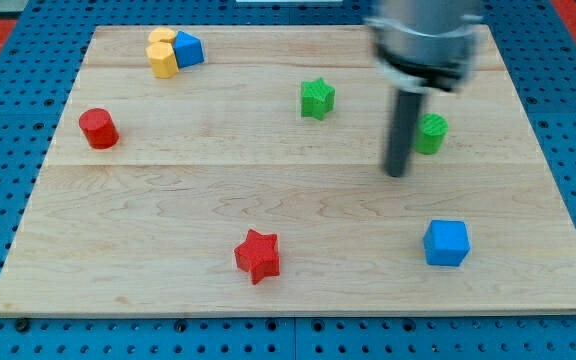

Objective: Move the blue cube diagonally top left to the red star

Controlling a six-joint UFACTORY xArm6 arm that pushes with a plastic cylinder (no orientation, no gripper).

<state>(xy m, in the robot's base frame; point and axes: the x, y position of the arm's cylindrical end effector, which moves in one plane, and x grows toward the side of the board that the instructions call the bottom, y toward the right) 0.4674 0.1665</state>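
The blue cube point(446, 243) rests on the wooden desk point(168, 210) near the view's bottom right corner. The red star point(258, 256) lies well apart from it, toward the view's left, at a similar height. My tip point(396, 173) sits low over the desk, up and left of the blue cube in the view, clear of it, just beside the green cylinder point(431, 133) on its left. The arm carries no pincer, only the dark rod. Other items: 1 green star point(317, 98), 1 red cylinder point(98, 129), and 2 yellow blocks beside a small blue block point(188, 49). No legible writing or labels appear.
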